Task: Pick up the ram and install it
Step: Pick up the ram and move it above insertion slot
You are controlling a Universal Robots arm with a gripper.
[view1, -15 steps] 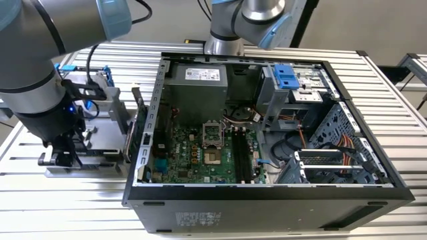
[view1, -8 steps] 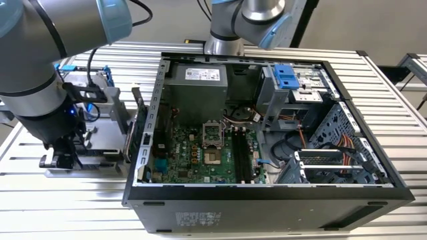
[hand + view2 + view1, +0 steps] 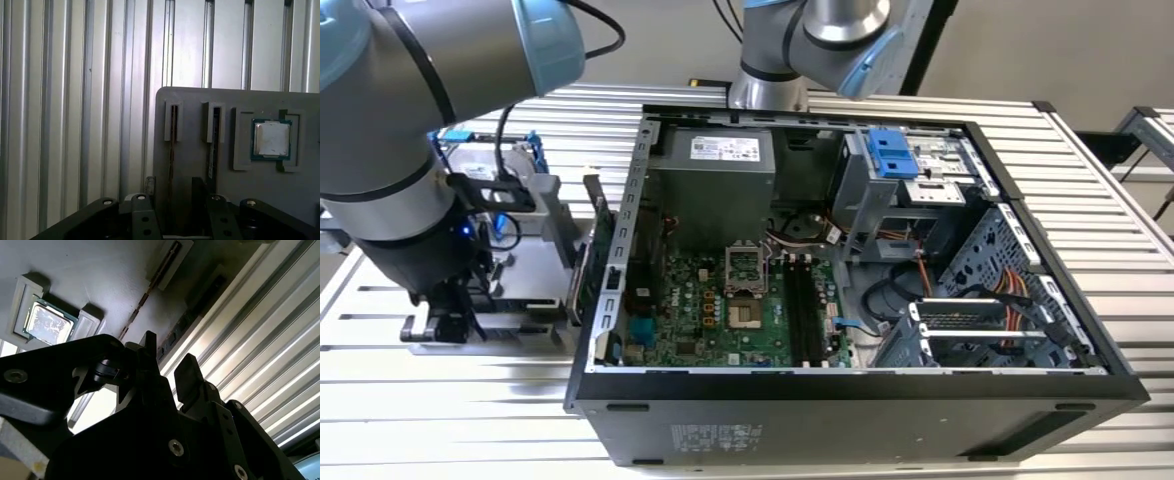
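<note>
One ram (image 3: 172, 131) | stood edge-on in grey holder (image 3: 195, 102), slot farther from processor (image 3: 271, 139) | your gripper (image 3: 173, 183) hung wide, astride it, not yet closed | step, as judged: pick-up | grasp called for a centred, square pinch on the thin board.

Black gripper (image 3: 174, 192), pale grey tray (image 3: 192, 150), ribbed silver table (image 3: 75, 100). There's the green motherboard (image 3: 707, 320), a bright blue latch (image 3: 890, 152), black case (image 3: 854, 420).

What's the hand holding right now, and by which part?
Nothing, it seems: the hand is open, straddling the ram that sits in the grey holder's slot.
</note>
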